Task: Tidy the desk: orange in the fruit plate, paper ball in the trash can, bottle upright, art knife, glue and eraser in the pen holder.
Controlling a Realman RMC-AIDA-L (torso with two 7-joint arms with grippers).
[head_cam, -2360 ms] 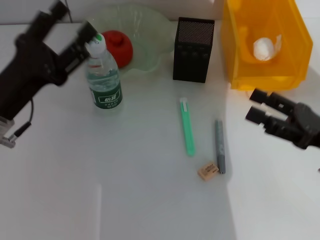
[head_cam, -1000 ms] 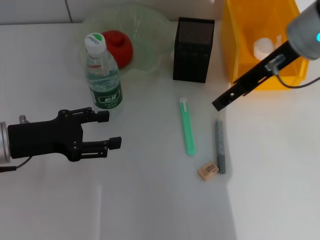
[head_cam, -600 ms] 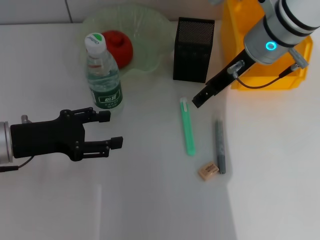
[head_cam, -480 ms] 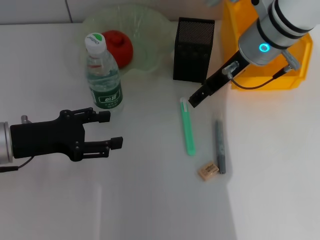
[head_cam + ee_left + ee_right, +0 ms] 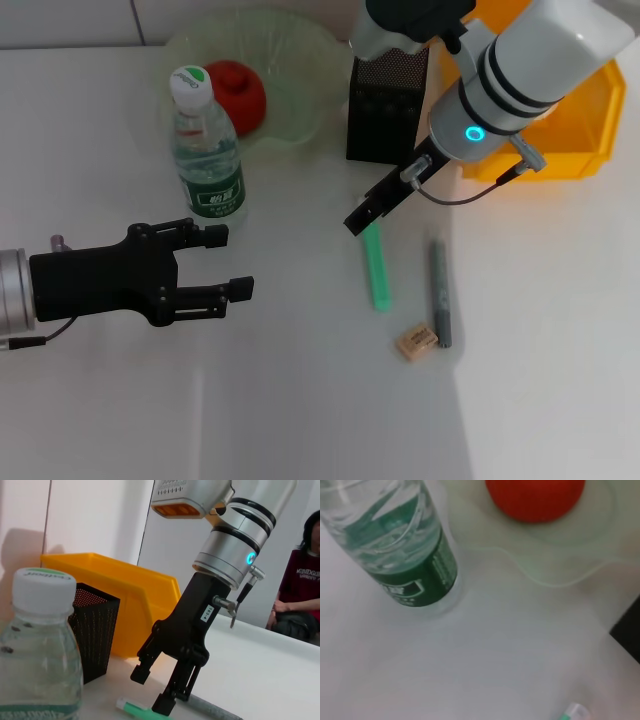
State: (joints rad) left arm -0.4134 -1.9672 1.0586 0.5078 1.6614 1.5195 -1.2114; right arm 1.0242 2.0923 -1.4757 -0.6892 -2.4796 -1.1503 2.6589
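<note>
My right gripper (image 5: 360,218) hangs open just over the far, whitish end of the mint-green art knife (image 5: 378,270); the left wrist view shows its fingers (image 5: 161,706) spread above that knife (image 5: 142,711). The grey glue (image 5: 440,295) and tan eraser (image 5: 416,341) lie to the knife's right. The bottle (image 5: 205,150) stands upright. The orange (image 5: 235,92) rests in the fruit plate (image 5: 300,60). Behind the knife stands the black pen holder (image 5: 385,100), with the yellow trash can (image 5: 585,125) to its right. My right arm hides the paper ball. My left gripper (image 5: 226,262) hovers open, low at the left, below the bottle.
The right wrist view looks down on the bottle (image 5: 405,555), the orange (image 5: 535,497) and the plate's rim (image 5: 545,580). A seated person (image 5: 300,590) shows beyond the table in the left wrist view. White tabletop lies in front of the eraser.
My right arm has swung from the trash can leftward and down to the art knife's far end. My left gripper has come down and turned, still open.
</note>
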